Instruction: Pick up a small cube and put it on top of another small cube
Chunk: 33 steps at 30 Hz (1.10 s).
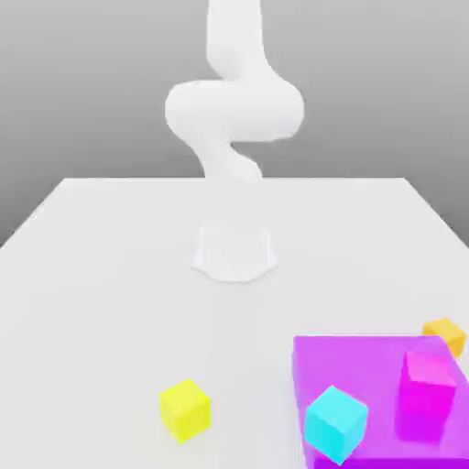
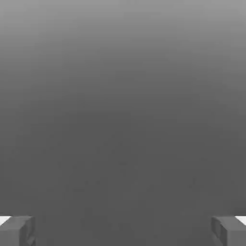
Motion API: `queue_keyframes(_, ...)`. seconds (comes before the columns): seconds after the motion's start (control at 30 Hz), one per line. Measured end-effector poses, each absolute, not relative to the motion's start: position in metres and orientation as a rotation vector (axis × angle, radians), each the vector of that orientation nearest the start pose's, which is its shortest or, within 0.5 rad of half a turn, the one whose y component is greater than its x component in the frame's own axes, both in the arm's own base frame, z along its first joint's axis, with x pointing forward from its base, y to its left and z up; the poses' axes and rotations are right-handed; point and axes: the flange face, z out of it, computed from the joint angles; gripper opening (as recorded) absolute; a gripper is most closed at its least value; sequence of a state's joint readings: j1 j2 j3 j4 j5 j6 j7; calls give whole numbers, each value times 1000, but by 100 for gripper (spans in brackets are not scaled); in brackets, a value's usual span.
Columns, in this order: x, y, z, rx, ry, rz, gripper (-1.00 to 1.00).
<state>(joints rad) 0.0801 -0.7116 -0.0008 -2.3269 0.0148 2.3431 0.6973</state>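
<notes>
A yellow cube (image 1: 185, 409) sits alone on the white counter (image 1: 110, 302); a pink cube (image 1: 427, 383) stands on a purple block (image 1: 353, 366)

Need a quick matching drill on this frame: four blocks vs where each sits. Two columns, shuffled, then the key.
1. small orange cube
2. small cyan cube
3. small yellow cube
4. magenta-pink cube

A. alone on the white table, toward the exterior view's left
B. behind the big flat purple block, at the far right
C. at the purple block's front left corner
D. on the purple block's right part

Pairs: 1-B, 2-C, 3-A, 4-D
</notes>
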Motion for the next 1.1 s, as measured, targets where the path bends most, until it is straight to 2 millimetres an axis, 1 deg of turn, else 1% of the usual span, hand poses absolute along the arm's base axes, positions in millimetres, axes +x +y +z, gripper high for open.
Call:
queue_keyframes(0.07, 401, 60, 634, -2664, 647, -869, 0)
queue_keyframes(0.17, 422, 106, 579, -2778, 373, -762, 0)
queue_keyframes(0.23, 429, 139, 541, -2835, 183, -691, 0)
queue_keyframes(0.33, 429, 187, 483, -2895, -111, -582, 0)
queue_keyframes(0.43, 417, 233, 424, -2920, -415, -472, 0)
queue_keyframes(0.53, 394, 273, 365, -2912, -723, -360, 0)
queue_keyframes(0.57, 384, 285, 345, -2901, -828, -323, 0)
queue_keyframes(0.6, 369, 301, 326, -2880, -950, -284, 0)
queue_keyframes(0.63, 356, 312, 307, -2859, -1056, -246, 0)
queue_keyframes(0.7, 324, 335, 269, -2796, -1287, -169, 0)
queue_keyframes(0.8, 290, 343, 215, -2710, -1554, -54, 0)
queue_keyframes(0.83, 281, 344, 200, -2685, -1616, -27, 0)
queue_keyframes(0.9, 275, 346, 174, -2664, -1664, -8, 0)
queue_keyframes(1.0, 273, 346, 139, -2656, -1677, -1, 0)
queue_keyframes(1.03, 272, 345, 130, -2656, -1677, 0, -100)
queue_keyframes(1.1, 272, 345, 130, -2656, -1677, 0, -100)
